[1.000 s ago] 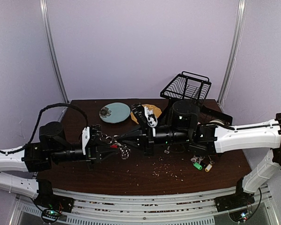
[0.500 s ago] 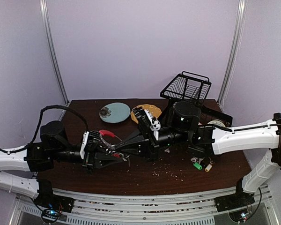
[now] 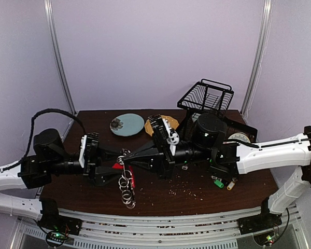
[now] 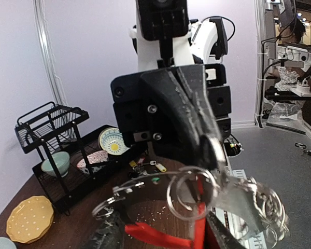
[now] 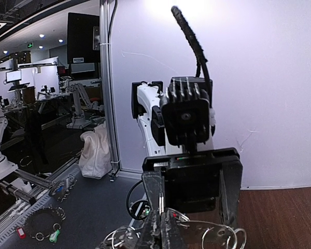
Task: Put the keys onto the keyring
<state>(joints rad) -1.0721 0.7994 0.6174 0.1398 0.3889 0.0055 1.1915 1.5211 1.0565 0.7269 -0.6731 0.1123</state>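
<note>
The keyring (image 3: 126, 182), a loop of silvery rings with a red sleeve (image 3: 130, 179), dangles from my right gripper (image 3: 125, 157) over the table's front. That gripper (image 5: 165, 220) is shut on the keyring's wire. My left gripper (image 3: 108, 166) faces it from the left, open, with its fingers (image 5: 230, 197) spread on either side of the ring. In the left wrist view the red sleeve (image 4: 160, 236) lies between those spread fingers, and silver rings (image 4: 192, 192) hang under the right gripper's pinched tips. A flat silver piece that looks like a key (image 4: 246, 202) hangs among the rings, blurred.
A bunch with green and yellow tags (image 3: 223, 182) lies on the right of the brown table (image 3: 197, 199). At the back stand a blue plate (image 3: 127, 124), a yellow plate (image 3: 168, 121) and a black wire rack (image 3: 205, 96). Crumbs (image 3: 184, 187) are scattered mid-table.
My left gripper has opened and drawn back to the left. The keyring now hangs straight down from the right gripper, which has barely moved.
</note>
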